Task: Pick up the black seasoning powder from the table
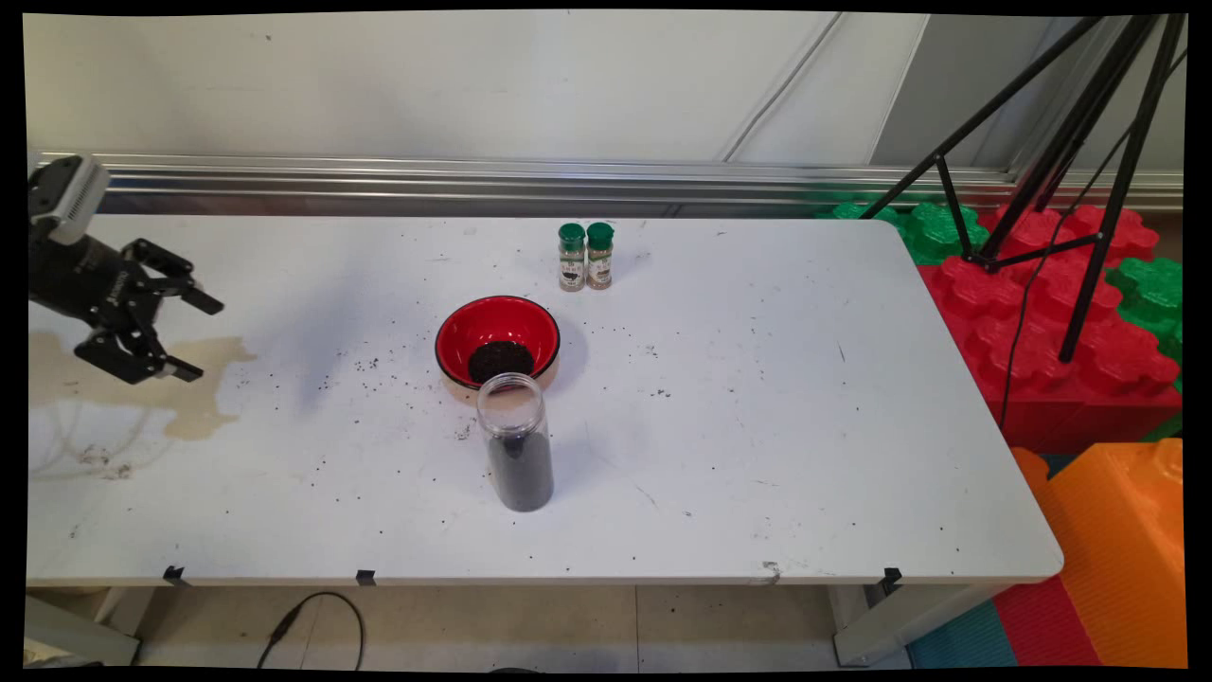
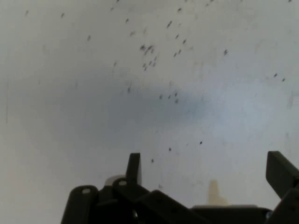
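We see the gripper [image 1: 194,336] at the table's [image 1: 757,455] left end, jaws spread and empty, above its own brownish shadow [image 1: 199,398]. Well apart stands a clear jar [image 1: 516,440] touching, perhaps, the red bowl [image 1: 497,332]; two green-capped bottles [image 1: 585,256] behind. Dark specks [image 2: 149,49] blur in the hand view.

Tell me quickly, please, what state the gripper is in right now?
Gripper: open, holding nothing, above the white table at its left end.

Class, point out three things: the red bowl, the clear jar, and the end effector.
red bowl [image 1: 530,327], main view, on its red inner wall.
clear jar [image 1: 519,469], main view, on its dark-filled lower body.
end effector [image 1: 196,336], main view, midway between its open fingertips.
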Controlling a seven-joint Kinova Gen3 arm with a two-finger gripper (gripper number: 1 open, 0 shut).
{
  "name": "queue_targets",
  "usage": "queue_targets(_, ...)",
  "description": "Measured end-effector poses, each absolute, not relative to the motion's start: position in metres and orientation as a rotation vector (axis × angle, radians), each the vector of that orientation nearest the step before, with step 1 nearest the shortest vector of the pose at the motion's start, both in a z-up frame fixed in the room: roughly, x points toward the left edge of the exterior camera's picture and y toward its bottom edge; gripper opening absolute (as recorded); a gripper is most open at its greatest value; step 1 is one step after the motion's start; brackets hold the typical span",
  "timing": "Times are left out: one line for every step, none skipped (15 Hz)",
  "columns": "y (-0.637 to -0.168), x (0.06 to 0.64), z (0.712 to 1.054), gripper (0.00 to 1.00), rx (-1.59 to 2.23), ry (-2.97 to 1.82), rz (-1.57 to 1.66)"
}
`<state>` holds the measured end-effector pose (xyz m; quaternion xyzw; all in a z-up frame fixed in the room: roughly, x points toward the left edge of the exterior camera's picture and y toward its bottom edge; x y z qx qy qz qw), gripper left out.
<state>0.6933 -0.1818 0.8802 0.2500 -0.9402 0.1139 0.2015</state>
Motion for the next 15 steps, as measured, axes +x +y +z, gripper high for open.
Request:
queue_targets(-0.184, 0.687, 0.881, 1.0, 0.66, -2.631, 0.316)
queue_targets(-0.187, 0.682, 0.882, 1.0, 0.626, -2.632, 0.314)
queue_targets(-0.19, 0.675, 0.883, 1.0, 0.589, -2.632, 0.311)
queue_targets(-0.192, 0.669, 0.883, 1.0, 0.553, -2.629, 0.307)
queue_targets(-0.195, 0.664, 0.884, 1.0, 0.523, -2.624, 0.301)
queue_targets(-0.196, 0.66, 0.885, 1.0, 0.504, -2.621, 0.298)
queue_targets(-0.198, 0.656, 0.885, 1.0, 0.477, -2.614, 0.292)
queue_targets(-0.199, 0.652, 0.886, 1.0, 0.46, -2.609, 0.289)
queue_targets(-0.201, 0.648, 0.886, 1.0, 0.433, -2.6, 0.283)
queue_targets(-0.203, 0.643, 0.887, 1.0, 0.404, -2.589, 0.276)
queue_targets(-0.205, 0.638, 0.888, 1.0, 0.375, -2.576, 0.27)
queue_targets(-0.207, 0.635, 0.889, 1.0, 0.352, -2.563, 0.265)
queue_targets(-0.208, 0.632, 0.889, 1.0, 0.337, -2.554, 0.262)
queue_targets(-0.21, 0.628, 0.89, 1.0, 0.317, -2.539, 0.256)
queue_targets(-0.211, 0.626, 0.89, 1.0, 0.305, -2.529, 0.253)
